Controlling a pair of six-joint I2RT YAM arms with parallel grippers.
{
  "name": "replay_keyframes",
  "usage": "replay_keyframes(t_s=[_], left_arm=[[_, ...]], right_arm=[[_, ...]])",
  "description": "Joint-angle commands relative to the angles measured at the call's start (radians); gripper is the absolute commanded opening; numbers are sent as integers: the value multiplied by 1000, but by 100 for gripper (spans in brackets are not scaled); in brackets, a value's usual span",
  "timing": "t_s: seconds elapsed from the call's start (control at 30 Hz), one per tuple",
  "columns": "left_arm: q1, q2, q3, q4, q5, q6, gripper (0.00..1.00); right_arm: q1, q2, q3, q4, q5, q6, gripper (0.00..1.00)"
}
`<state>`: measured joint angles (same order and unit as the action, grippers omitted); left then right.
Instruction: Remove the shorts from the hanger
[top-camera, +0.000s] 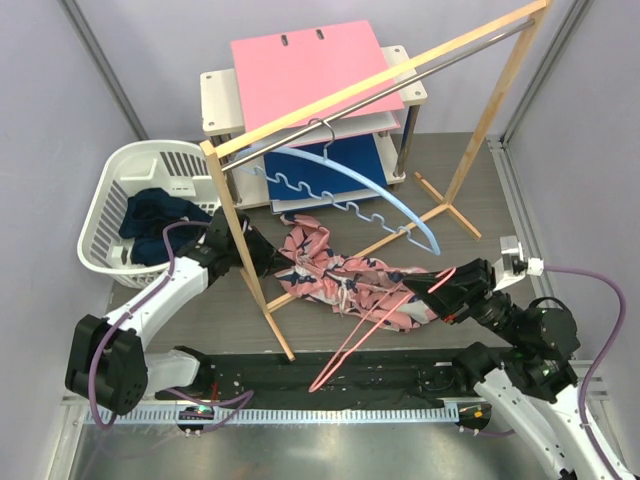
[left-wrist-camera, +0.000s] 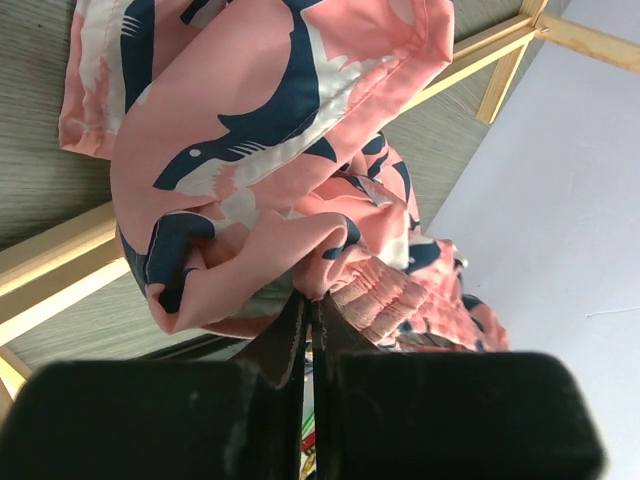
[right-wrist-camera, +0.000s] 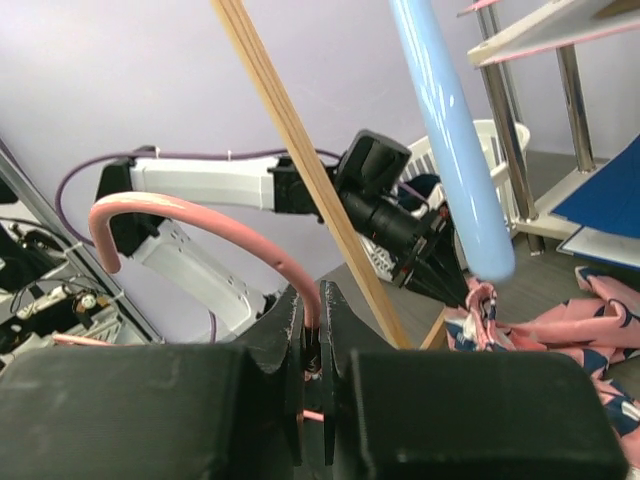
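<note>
Pinching pink shorts (left-wrist-camera: 280, 150) edge, left tool (left-wrist-camera: 308, 302)

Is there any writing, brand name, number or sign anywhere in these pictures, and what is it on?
No readable text anywhere.
The pink board is blank.
The salmon shorts carry only a shark-like print, no letters.
Small coloured marks on the rail by the arm bases: too small to read.

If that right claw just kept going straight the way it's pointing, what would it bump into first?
Most likely the rack's wooden upright, which crosses just ahead of the right claw in its wrist view. Depth is unclear; the left claw sits farther beyond it.
</note>
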<state>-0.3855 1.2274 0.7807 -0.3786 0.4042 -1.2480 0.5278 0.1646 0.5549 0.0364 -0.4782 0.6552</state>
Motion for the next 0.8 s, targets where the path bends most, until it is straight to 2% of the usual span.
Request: replay_keyframes(t_s=[0.0,0.13,0.2,0.23,0.33,0.53,0.77], left_arm=[[-3,0,31,-3,1,15,0],[-1,-3,32,7,12,2,0],[-1,-8,32,7,12,1,0],[-1,-11,32,7,13,1,0],[-1,-22,26,4,13,2,0],[-3,-40,3,4,15,-1,0],[-1,-19,11,9,25,5,0]], right_arm=[[-2,88,114,-2,116,-13,1],[-2,131,145,-105,326,-5,1],[-2,145,120,-35,311,-8,1],[-2,165,109,68,262,-2,1],[-2,222,117,166,184,55,1],[-2,250,146,230,161,214,1],[-2,309,282,208,178,253,1]])
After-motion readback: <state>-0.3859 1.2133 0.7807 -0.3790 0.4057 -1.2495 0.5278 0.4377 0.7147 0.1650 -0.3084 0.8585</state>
